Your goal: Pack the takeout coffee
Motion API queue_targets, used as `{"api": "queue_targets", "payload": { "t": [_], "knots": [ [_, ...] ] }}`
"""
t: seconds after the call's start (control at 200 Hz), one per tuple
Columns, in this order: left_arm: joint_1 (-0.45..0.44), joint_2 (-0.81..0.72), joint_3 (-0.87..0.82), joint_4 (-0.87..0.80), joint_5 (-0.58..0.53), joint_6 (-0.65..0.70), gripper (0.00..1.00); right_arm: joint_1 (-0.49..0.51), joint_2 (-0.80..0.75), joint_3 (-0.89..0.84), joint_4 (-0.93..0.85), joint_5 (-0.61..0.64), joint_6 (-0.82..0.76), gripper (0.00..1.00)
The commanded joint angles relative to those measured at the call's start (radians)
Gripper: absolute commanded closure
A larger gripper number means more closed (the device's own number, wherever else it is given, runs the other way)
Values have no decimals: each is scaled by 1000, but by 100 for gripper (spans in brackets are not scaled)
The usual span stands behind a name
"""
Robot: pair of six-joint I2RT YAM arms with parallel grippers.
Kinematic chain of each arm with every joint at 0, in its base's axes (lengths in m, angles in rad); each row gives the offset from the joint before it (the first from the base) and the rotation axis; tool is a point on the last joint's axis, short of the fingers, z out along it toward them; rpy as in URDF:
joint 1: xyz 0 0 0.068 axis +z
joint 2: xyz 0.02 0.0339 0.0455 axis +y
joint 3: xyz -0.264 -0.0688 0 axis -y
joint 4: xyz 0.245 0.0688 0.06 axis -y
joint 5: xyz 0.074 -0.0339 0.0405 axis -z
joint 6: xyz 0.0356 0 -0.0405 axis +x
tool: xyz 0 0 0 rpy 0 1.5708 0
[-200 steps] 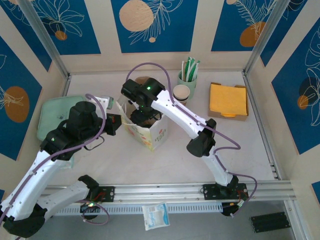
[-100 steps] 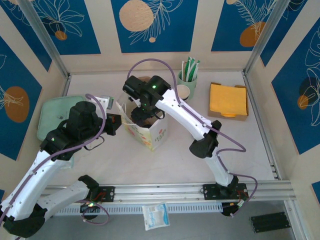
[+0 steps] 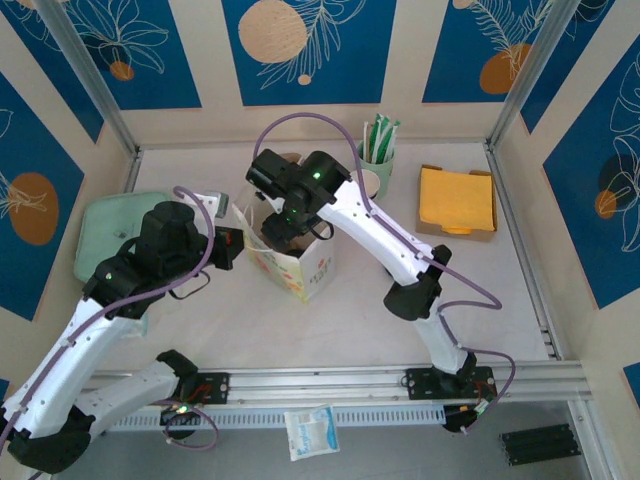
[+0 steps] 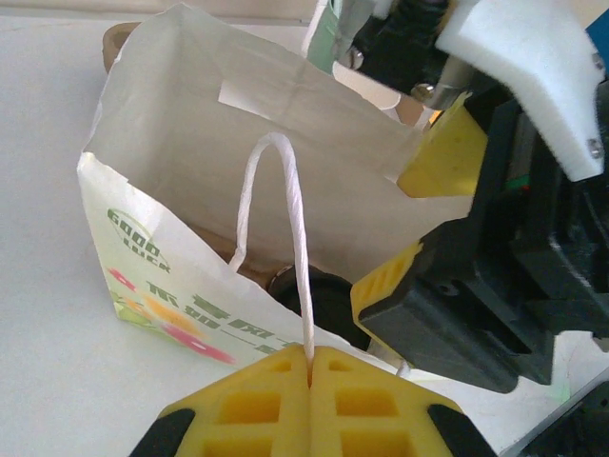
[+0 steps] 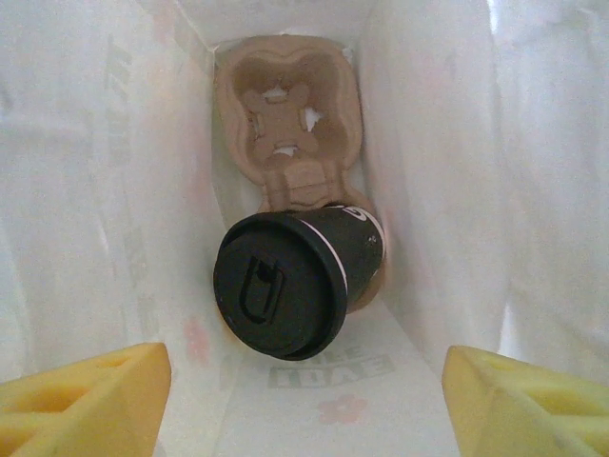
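Note:
The takeout coffee (image 5: 295,276), a dark cup with a black lid, stands tilted in a brown pulp cup carrier (image 5: 287,119) at the bottom of a white paper bag (image 3: 292,262). Its lid (image 4: 328,300) peeks over the bag's near wall in the left wrist view. My right gripper (image 5: 304,400) hangs open in the bag's mouth, above the cup, both yellow fingers well apart and touching nothing. My left gripper (image 4: 311,360) is shut on the bag's white string handle (image 4: 290,224), holding the bag upright. From above, the right gripper (image 3: 283,222) covers the bag's opening.
A pale green tray (image 3: 108,232) lies at the left. Behind the bag stand a stack of lidless cups (image 3: 364,185) and a green holder with sachets (image 3: 376,148). A box of orange napkins (image 3: 457,200) sits at the back right.
The right arm's wrist has risen slightly above the bag. The left arm and the bag have hardly moved.

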Motion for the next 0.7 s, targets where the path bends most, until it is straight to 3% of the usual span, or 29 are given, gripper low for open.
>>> {"api": "queue_targets", "payload": {
  "t": [0.0, 0.695],
  "knots": [
    [1, 5, 21, 9, -8, -1, 100, 13, -57, 29, -102, -1, 23, 24],
    [0, 6, 20, 9, -9, -1, 100, 20, -27, 29, -72, 40, 21, 28]
  ]
}}
